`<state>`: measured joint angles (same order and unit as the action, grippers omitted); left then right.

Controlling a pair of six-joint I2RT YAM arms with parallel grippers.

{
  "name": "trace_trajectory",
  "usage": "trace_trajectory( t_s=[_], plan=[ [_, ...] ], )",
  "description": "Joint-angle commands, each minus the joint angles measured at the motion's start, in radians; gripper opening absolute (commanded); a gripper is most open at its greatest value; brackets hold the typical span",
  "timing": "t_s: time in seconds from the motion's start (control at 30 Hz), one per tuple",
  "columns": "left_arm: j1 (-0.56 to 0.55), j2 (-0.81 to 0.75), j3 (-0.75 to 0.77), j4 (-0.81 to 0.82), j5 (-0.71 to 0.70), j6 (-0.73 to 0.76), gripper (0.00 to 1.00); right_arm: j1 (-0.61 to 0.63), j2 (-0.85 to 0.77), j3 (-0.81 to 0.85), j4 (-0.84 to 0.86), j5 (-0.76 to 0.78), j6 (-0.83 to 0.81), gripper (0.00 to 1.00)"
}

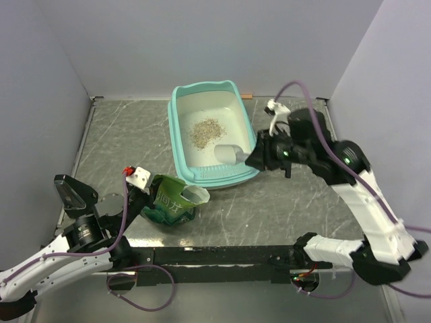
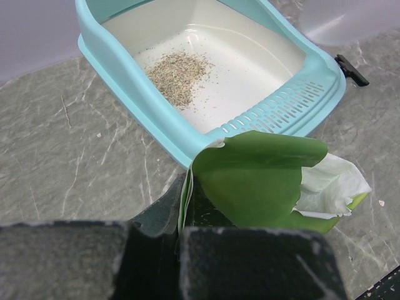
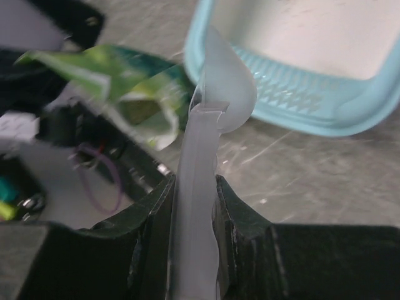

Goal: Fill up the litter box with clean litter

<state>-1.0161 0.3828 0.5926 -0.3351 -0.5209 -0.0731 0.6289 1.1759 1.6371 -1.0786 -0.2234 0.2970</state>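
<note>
Toward the far edge of the desk [image 1: 283, 208], the litter box [image 1: 176, 128] holds a small heap of clean litter [image 1: 202, 132] at its middle. My right gripper [image 3: 195, 200] pinches the handle of a clear scoop [image 3: 219, 94], its bowl at the box's near rim. My left gripper [image 2: 155, 240], pressed together, apparently nips the green bag [image 2: 256, 181] just beside the box's near corner.

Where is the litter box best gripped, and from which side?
The litter box likely by its left long rim, from above, one finger inside, one outside: that wall is thin and upright, and scoop and green bag crowd the near end.
</note>
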Motion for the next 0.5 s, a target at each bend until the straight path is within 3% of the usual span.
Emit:
trace_trajectory(
  t_s=[0.0, 0.23, 0.47],
  plan=[
    [-0.002, 0.002, 0.012, 0.061, -0.021, -0.022, 0.01, 0.005, -0.1, -0.118, 0.051, -0.237, 0.105, 0.0],
    [-0.001, 0.005, 0.013, 0.062, -0.004, -0.022, 0.01, 0.066, -0.13, -0.22, 0.112, -0.312, 0.197, 0.0],
    [-0.001, -0.009, 0.013, 0.059, 0.016, -0.027, 0.01, 0.117, -0.081, -0.246, 0.147, -0.289, 0.22, 0.0]
  ],
)
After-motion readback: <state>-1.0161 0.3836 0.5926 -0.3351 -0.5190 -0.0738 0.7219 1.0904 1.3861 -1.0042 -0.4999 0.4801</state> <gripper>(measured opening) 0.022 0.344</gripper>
